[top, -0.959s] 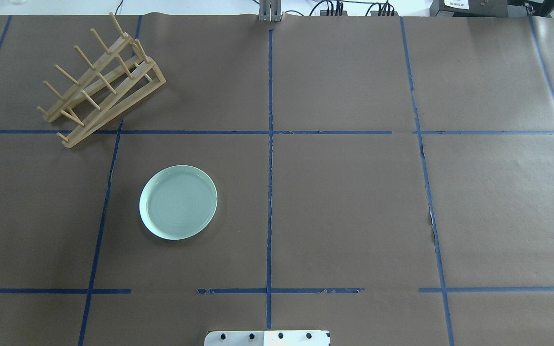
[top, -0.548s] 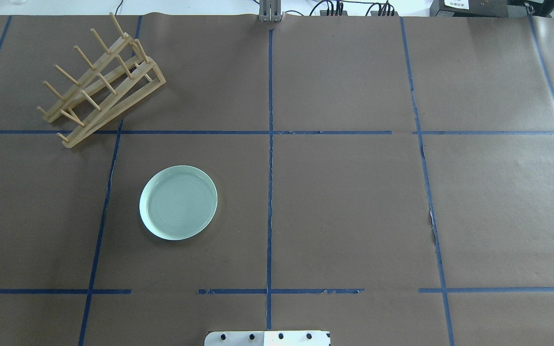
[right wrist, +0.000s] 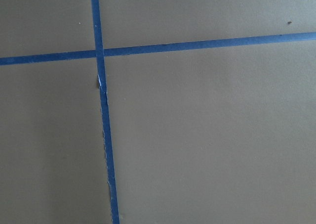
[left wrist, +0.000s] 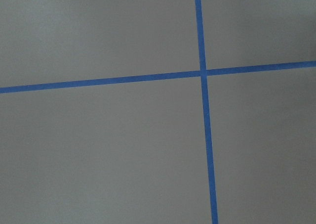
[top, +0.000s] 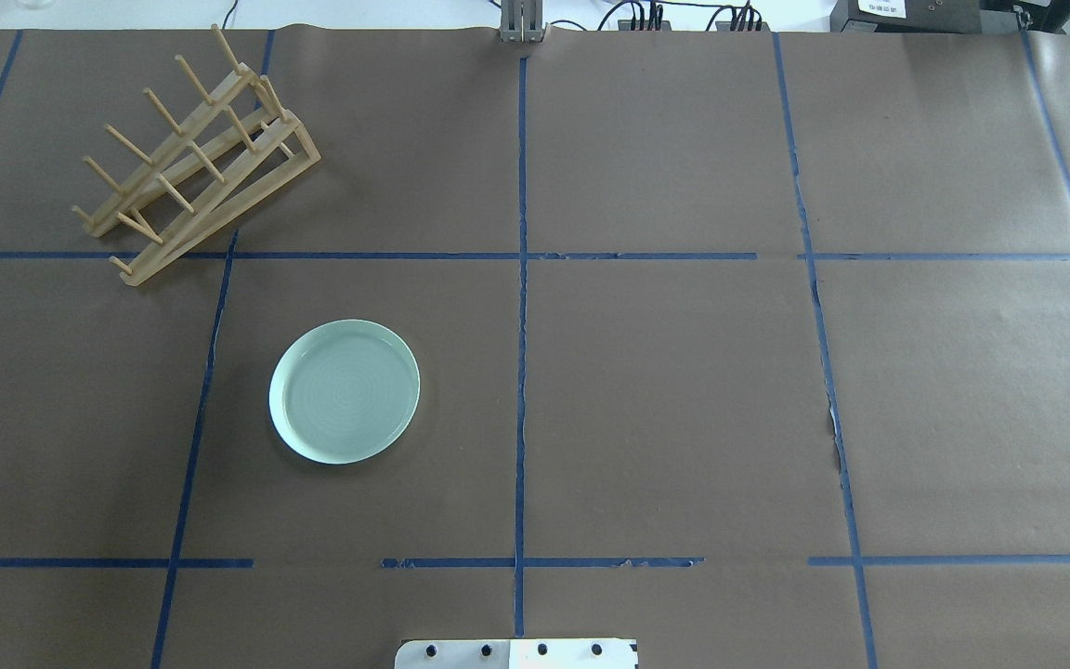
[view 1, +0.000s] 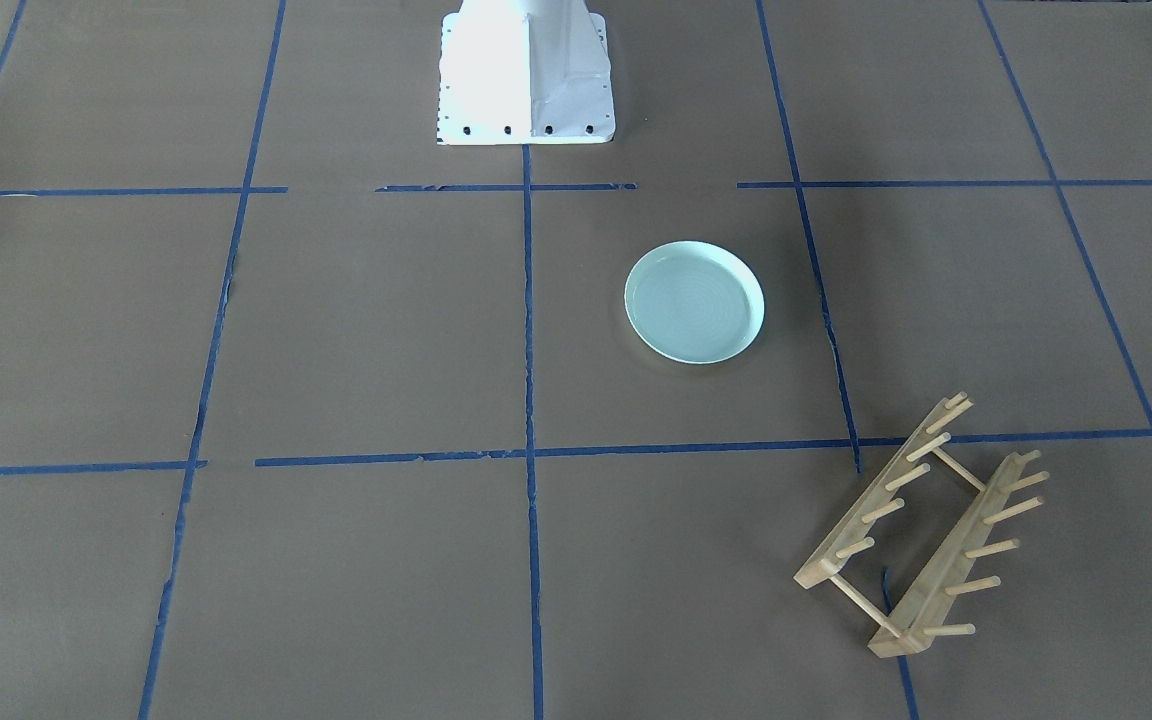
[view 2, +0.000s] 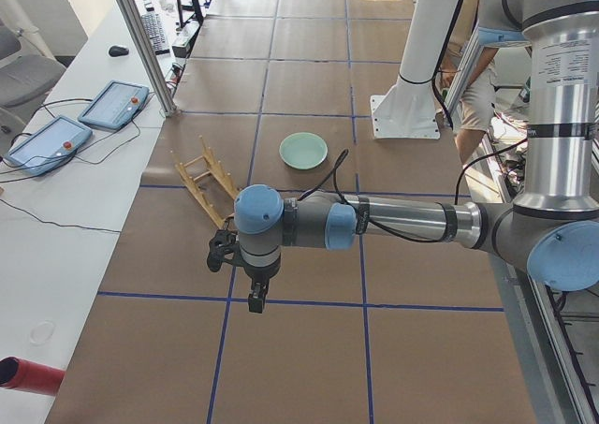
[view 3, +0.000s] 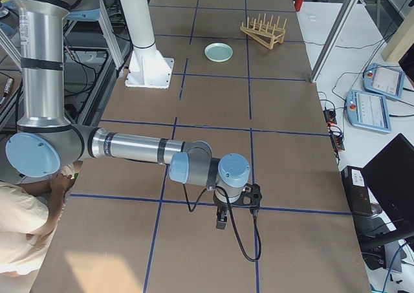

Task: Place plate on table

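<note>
The pale mint-green plate (top: 345, 391) lies flat on the brown table (top: 665, 390), left of the centre tape line. It also shows in the front view (view 1: 695, 301), the left side view (view 2: 303, 150) and the right side view (view 3: 218, 52). No gripper is near it. My left gripper (view 2: 255, 299) hangs over the table far from the plate, seen only in the left side view. My right gripper (view 3: 221, 222) hangs over the right end, seen only in the right side view. I cannot tell whether either is open or shut.
A wooden peg rack (top: 196, 158) stands at the back left, beyond the plate; it has no plate in it (view 1: 921, 530). The white robot base (view 1: 526, 70) is at the table's near edge. Both wrist views show only brown paper and blue tape lines (left wrist: 202, 110).
</note>
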